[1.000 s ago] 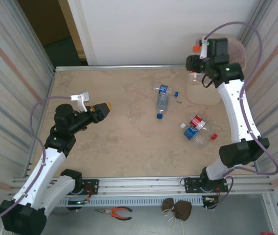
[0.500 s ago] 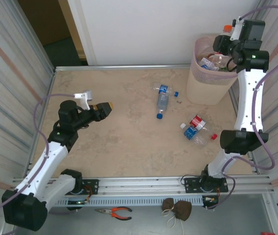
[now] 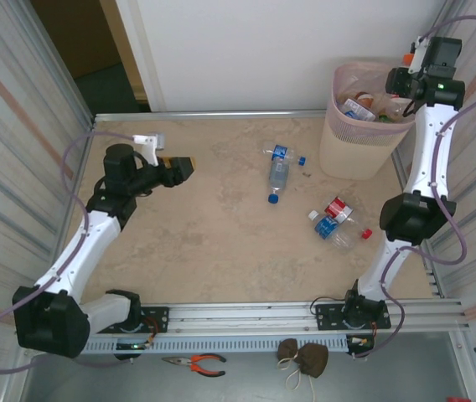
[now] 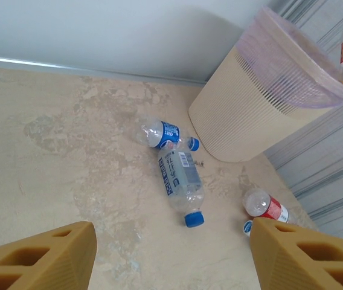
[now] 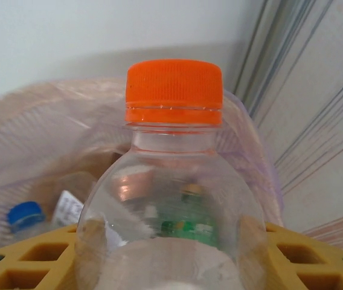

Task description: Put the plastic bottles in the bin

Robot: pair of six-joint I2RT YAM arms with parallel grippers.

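- Pliers (image 3: 196, 363): one, off the table's (image 3: 221, 243) near edge, well apart from the bin (image 3: 347, 146); not a task item.
- Bottle cluster (image 3: 336, 222) near the bin's front: one red-labelled, one blue-labelled, perhaps a third clear one; overlap blocks a firm count. One bottle has a red cap (image 3: 366, 234).
- Bottle pair (image 3: 278, 167) left of the bin: two, blue-labelled, lying flat, just beside each other.
- Left gripper (image 3: 185, 167) well left of the bin: jaws wide apart, empty.
- Bin: one; several bottles (image 3: 357, 107) inside, number unreadable.
- Right gripper (image 5: 170, 260) above the bin's far rim: clamped on one orange-capped bottle (image 5: 173, 151).
- Step judged: drop-off. Next move calls for spreading the jaws once the bottle sits fully over the opening.
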